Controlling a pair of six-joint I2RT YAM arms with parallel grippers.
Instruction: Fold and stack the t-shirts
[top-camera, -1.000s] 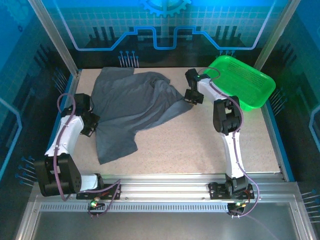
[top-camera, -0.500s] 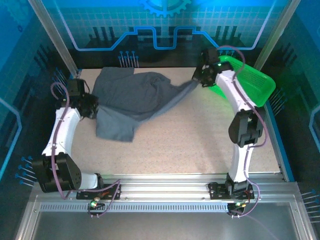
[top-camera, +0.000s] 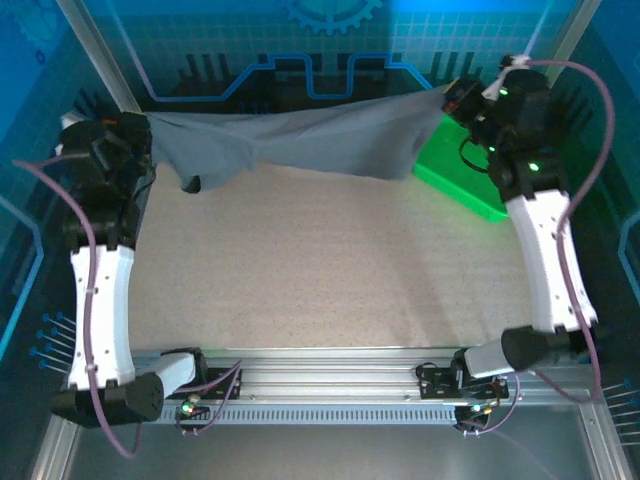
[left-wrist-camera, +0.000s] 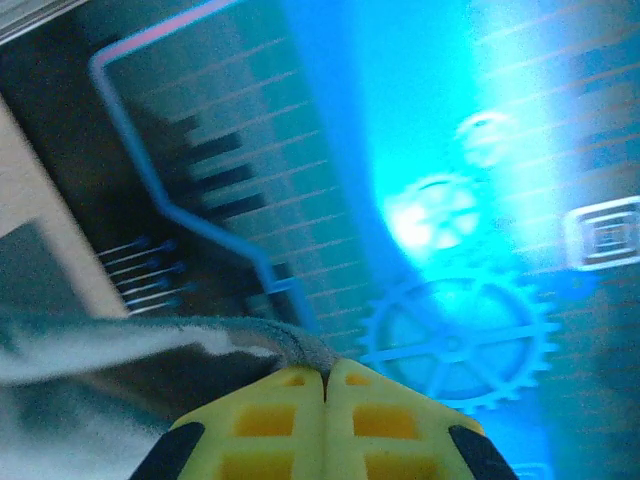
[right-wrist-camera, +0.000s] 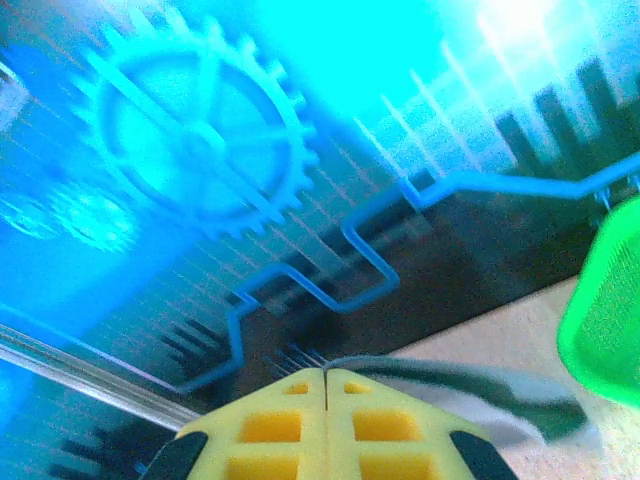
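Two robot arms hold a slate-grey t-shirt (top-camera: 310, 140) stretched along the table's (top-camera: 330, 270) far edge.

The left gripper (top-camera: 140, 130) clenches one end of the cloth at the far left corner. The right gripper (top-camera: 450, 97) clenches the other end at the far right corner, beside the green basket (top-camera: 462, 172). In both wrist views the yellow pads (left-wrist-camera: 290, 385) press together on fabric, and the shirt sags between the two grippers.

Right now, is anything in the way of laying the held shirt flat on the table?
Nothing visible lies on the table below the t-shirt stretched between the left gripper and right gripper. Only the green basket, far right, appears to sit under the shirt's right end and could catch it.
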